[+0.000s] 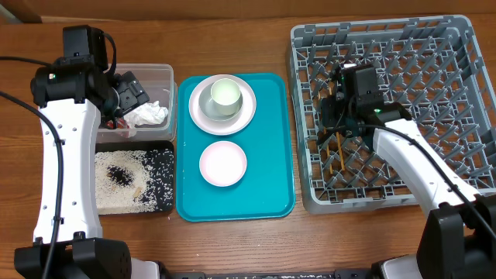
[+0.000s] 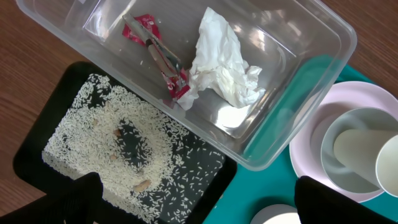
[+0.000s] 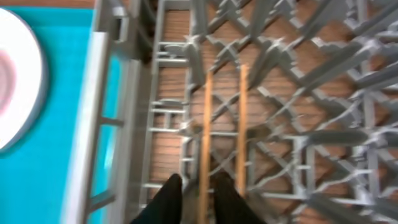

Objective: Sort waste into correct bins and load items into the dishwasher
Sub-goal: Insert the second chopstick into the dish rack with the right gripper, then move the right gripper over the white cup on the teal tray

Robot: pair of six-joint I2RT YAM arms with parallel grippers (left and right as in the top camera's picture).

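Since the chopsticks (image 3: pixel 204 124) are lying on the grid floor of the dish rack (image 1: pixel 465 93), the thing to watch is how they line up with your right hand (image 3: pixel 199 185). Both sticks run near-to-far, side by side, on the rack's left side, just beside the wall facing the teal tray (image 1: pixel 271 201). Their long axis points straight out from the fingertips. One stick sits in the gap between the fingers, which are only narrowly parted with a sliver of space either side, so I'd say it's not pinched. The arm reaches in over the rack with the hand tipped down. I'd lift straight up, since going sideways could drag a stick. Your left hand (image 1: pixel 130 94) hangs spread wide over the clear tub (image 2: pixel 339 40), holding nothing.
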